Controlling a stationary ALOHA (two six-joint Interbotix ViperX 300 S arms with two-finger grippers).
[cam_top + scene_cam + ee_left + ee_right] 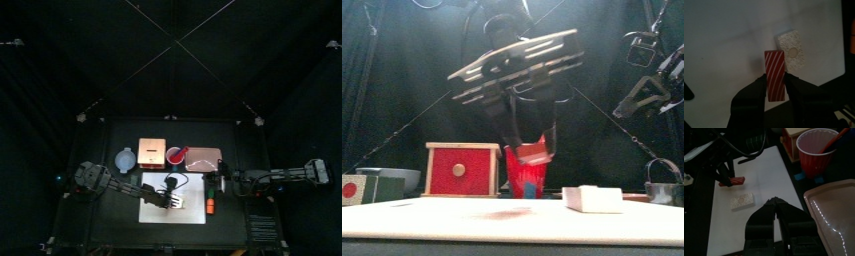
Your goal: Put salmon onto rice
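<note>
The salmon (774, 62), a red slice with pale stripes, hangs between the jaws of my left gripper (775, 84), which is shut on it a little above the white board (724, 40). In the front view the salmon (536, 157) is clear of the surface. The rice (792, 50), a white oblong lump, lies on the board just beyond the salmon's tip and apart from it. From the front the rice (593, 198) sits to the right of the gripper. My right gripper (773, 203) hovers shut and holding nothing over the board's right side, short of the rice (743, 201).
A red cup (817, 150) with an orange stick in it stands behind the board, next to a wooden box with a red face (462, 170). A shiny tray (834, 213) lies at the back right, a bowl (124, 158) at the back left. An orange-red stick (211, 205) lies at the board's right edge.
</note>
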